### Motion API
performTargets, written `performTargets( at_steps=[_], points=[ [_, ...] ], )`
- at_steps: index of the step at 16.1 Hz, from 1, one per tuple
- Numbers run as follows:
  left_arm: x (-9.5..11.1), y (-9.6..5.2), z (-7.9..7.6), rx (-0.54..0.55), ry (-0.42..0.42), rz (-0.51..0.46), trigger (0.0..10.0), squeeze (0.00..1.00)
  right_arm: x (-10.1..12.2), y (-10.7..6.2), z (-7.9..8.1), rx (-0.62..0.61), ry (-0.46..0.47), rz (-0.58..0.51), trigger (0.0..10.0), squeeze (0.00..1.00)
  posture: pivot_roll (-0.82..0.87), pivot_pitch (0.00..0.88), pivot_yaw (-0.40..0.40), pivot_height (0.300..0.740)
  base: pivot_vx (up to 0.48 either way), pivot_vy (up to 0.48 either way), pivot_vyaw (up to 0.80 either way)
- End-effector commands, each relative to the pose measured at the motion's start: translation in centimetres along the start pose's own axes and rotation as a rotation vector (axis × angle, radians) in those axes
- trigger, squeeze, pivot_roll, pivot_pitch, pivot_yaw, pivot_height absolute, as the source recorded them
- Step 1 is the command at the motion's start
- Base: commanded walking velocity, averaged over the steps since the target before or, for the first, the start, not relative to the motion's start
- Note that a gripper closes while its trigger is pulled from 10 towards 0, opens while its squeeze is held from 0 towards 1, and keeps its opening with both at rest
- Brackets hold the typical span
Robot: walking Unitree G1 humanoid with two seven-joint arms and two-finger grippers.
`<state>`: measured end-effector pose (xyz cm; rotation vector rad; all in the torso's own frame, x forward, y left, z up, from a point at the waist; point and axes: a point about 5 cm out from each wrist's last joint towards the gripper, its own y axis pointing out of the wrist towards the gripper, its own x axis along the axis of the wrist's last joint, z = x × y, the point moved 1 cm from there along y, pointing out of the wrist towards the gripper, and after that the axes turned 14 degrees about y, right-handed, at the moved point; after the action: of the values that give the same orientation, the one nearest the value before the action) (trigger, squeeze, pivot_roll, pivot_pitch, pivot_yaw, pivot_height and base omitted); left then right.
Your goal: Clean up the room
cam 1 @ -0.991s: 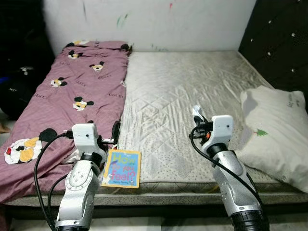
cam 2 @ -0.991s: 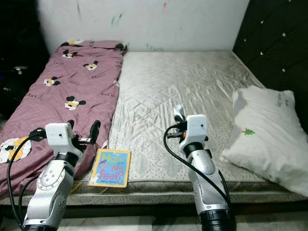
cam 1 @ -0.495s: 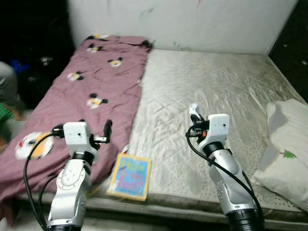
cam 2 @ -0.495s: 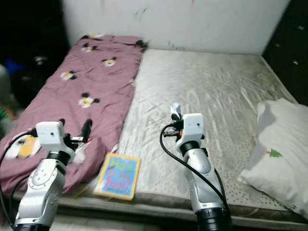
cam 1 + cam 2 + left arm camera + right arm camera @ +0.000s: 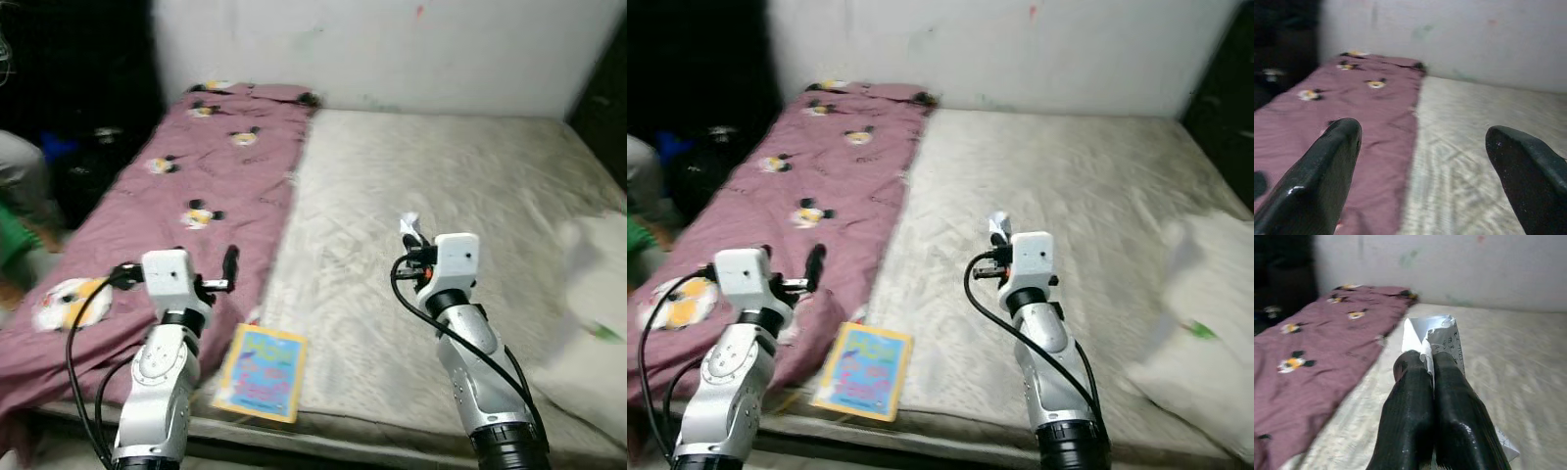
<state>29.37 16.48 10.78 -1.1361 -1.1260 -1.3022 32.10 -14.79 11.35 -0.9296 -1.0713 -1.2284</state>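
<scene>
Bed surface: bare quilted grey-white mattress [image 5: 441,215] is filling the middle and right of the head views, running back to the wall.
Blanket: mauve blanket [image 5: 167,196] with cartoon mouse prints is lying along the left side of the mattress, reaching from the wall down to the lower left of the frame.
Book: colourful children's book [image 5: 261,372] is lying flat at the lower centre-left, on the front edge of the mattress just beside the blanket's hem.
Pillow: white pillow [image 5: 1200,333] is sitting at the right edge of the frame, blurred.
Wall: pale wall [image 5: 392,49] with a few small paint marks is spanning the top of the frame.
Room left: dark area at the upper left is holding indistinct dark things; part of a person [image 5: 20,211] is showing at the far left edge.
Left claw: left claw [image 5: 1422,147] is hovering over the blanket's lower end, near the book, fingers spread wide apart and gripping nothing.
Right claw: right claw [image 5: 1431,367] is hovering over the middle of the mattress, fingers pressed together and pinching a crumpled white paper scrap [image 5: 1436,335] with small print on it.
Paper scrap: scrap is sticking up above the fingertips, off the mattress.
</scene>
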Motion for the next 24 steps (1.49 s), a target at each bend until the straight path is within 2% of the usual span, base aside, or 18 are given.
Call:
performTargets(
  at_steps=[1,3,21,24],
  points=[
    [0.1,0.1,0.2,0.002,0.003,0.004,10.0,0.0,-0.1,-0.1,-0.2,-0.012,0.001,0.0,10.0,0.0,0.03,0.0,0.038,0.74,0.0,0.48,-0.8],
    [-0.5,-0.2,0.1,0.007,-0.008,0.028,10.0,0.0,-0.3,0.0,0.2,0.003,-0.005,0.002,10.0,0.0,0.02,0.0,0.041,0.74,0.0,0.48,-0.21],
    [-0.1,0.3,-0.2,-0.002,-0.013,0.013,10.0,0.0,-0.4,0.3,1.1,0.057,-0.001,0.016,10.0,0.0,0.02,0.0,0.026,0.74,0.0,0.48,0.0],
    [0.0,0.4,-0.2,-0.002,-0.015,0.01,10.0,0.0,-0.5,0.5,1.5,0.091,-0.023,0.023,10.0,0.0,0.02,0.0,0.028,0.74,0.0,0.48,0.0]
  ],
)
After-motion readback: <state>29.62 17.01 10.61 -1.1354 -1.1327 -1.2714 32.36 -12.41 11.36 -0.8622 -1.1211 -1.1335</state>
